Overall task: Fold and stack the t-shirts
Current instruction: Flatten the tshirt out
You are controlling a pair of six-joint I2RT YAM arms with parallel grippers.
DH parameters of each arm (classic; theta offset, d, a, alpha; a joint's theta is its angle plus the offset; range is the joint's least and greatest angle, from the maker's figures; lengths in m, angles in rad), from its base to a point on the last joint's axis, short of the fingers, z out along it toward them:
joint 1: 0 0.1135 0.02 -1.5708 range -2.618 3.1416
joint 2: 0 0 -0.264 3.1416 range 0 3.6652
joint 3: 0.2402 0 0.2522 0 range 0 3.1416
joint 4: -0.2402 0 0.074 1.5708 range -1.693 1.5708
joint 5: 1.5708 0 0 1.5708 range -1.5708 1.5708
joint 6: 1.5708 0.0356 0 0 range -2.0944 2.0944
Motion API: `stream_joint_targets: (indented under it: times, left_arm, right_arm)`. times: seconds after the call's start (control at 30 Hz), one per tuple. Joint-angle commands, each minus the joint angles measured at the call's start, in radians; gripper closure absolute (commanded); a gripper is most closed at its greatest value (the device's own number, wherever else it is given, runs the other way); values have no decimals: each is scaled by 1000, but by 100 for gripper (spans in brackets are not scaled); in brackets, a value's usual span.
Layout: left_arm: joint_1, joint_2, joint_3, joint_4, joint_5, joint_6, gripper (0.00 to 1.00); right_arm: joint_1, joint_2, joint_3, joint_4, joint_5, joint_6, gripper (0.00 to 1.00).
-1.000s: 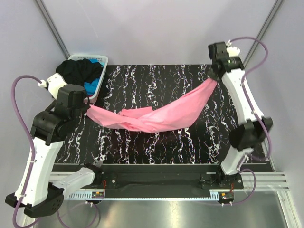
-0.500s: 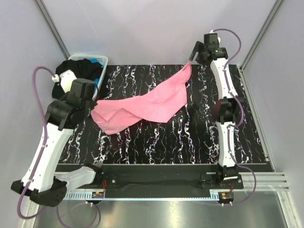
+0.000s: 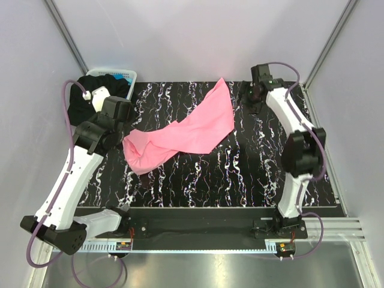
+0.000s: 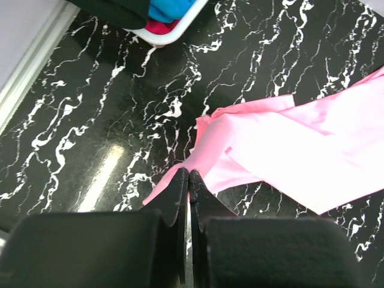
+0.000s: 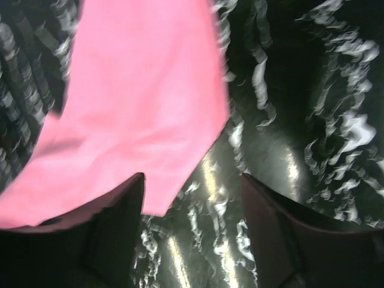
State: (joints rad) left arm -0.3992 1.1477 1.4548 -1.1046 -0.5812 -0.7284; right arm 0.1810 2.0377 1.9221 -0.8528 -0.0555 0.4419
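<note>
The bright pink cloth t-shirt lies in a crumpled diagonal band on the black white-veined table, one end at the middle of the far edge and the other bunched toward the left edge. My left hand is closed tight, and the left wrist view shows a thin tail of the pink cloth running right into its tips, so I judge it has that bunched end pinched. My right hand hangs near the far edge with its fingers well apart. Pink cloth lies under and just beside one finger, but the hand grips nothing.

The shirt looks light, limp and thin. It will sag, fold over itself and trail wherever it is not supported, and nothing about it is fragile. The glossy table should let it slide rather than snag. I would take it at the corners of a hem or at the shoulders, one hand each, well apart — a shallow pinch on a single layer, since a grab into the bunched part would catch several layers.

The black shirt and blue shirt sit heaped in the white slotted plastic basket at the far left corner — not yet folded.
</note>
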Motion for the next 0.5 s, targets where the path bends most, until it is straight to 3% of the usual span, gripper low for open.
stream_joint_targets:
  times: [0.0, 0.13, 0.47]
  left_arm:
    - [3, -3, -20, 74, 27, 23, 100]
    - [3, -8, -34, 88, 38, 27, 100]
    - [3, -2, -65, 98, 40, 26, 100]
  right_arm:
    - [72, -201, -208, 89, -102, 78, 32]
    - [115, -275, -362, 129, -194, 130, 48]
    - [179, -251, -534, 182, -150, 100, 53]
